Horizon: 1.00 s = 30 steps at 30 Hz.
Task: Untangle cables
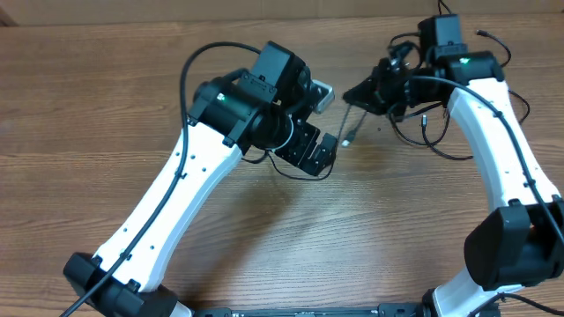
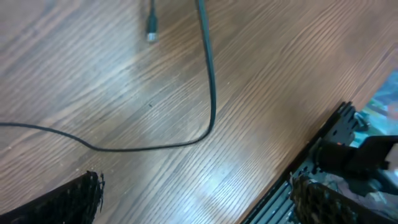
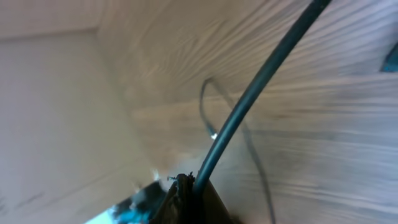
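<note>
The cables (image 1: 429,141) are thin black cords lying in loose loops on the wooden table at the right, under my right arm. My right gripper (image 1: 357,92) is shut on one black cord (image 3: 261,81) and holds it above the table. A strand with a small plug end (image 1: 348,137) hangs down from it. The right wrist view shows the fingers (image 3: 194,186) pinched on that cord. My left gripper (image 1: 319,151) is open and empty, just left of the hanging plug. In the left wrist view a cord (image 2: 211,93) curves across the table beyond the open fingers (image 2: 196,190), with a plug (image 2: 151,34) beside it.
The wooden table (image 1: 106,106) fills the view. Thick black robot cables run along both white arms. The table's front edge and a black rail (image 2: 311,168) show at the right of the left wrist view.
</note>
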Each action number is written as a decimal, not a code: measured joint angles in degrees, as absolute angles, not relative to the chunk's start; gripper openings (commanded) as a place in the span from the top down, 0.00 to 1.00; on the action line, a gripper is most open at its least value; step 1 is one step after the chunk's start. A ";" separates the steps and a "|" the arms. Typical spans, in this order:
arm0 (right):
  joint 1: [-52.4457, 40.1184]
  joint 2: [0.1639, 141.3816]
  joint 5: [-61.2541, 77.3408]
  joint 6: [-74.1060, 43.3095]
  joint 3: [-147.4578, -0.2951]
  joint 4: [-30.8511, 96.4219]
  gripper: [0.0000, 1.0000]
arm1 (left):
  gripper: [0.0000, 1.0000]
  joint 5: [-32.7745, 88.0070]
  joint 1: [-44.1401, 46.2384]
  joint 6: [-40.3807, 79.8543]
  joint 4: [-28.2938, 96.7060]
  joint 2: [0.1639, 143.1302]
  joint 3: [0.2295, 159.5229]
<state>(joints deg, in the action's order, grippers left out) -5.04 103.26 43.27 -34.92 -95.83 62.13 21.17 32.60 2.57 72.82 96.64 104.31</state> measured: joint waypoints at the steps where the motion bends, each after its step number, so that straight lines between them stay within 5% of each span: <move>1: -4.45 103.22 41.47 -34.30 -97.86 64.60 0.96 | 0.00 21.17 32.51 2.59 73.32 96.62 105.84; 18: 13.74 100.12 19.79 -25.80 -143.04 95.74 0.96 | 0.00 16.88 32.12 2.98 77.17 93.97 112.81; 30: 19.81 97.78 18.11 -21.23 -146.26 97.12 0.96 | 0.00 15.14 32.12 2.98 78.06 93.97 112.81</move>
<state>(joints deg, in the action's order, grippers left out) 19.81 97.78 18.11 -21.23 -146.26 97.12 15.14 32.12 2.98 78.06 93.97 112.81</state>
